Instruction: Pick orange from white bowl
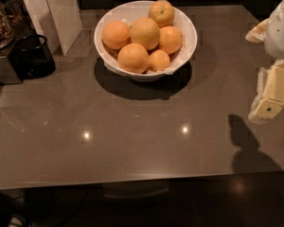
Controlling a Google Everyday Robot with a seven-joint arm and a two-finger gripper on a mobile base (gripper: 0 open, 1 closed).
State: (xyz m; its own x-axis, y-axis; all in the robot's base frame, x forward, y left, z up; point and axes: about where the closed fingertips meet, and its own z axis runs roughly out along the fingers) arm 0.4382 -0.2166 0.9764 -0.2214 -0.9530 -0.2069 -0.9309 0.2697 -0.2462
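The white bowl (191,28) stands at the back middle of the brown table and holds several oranges. The orange (145,33), the largest and palest of them, lies on top in the middle of the pile, with deeper-orange fruits around it. A smaller one with a dark stem dot (161,12) lies at the back. My gripper (270,100), cream and white, hangs at the right edge of the view above the table. It is well to the right of the bowl, nearer than it, and holds nothing that I can see.
A small black cup (35,56) stands left of the bowl beside a metal appliance (2,56). White upright panels (61,13) stand at the back left. The table's front edge (132,179) runs across the lower view.
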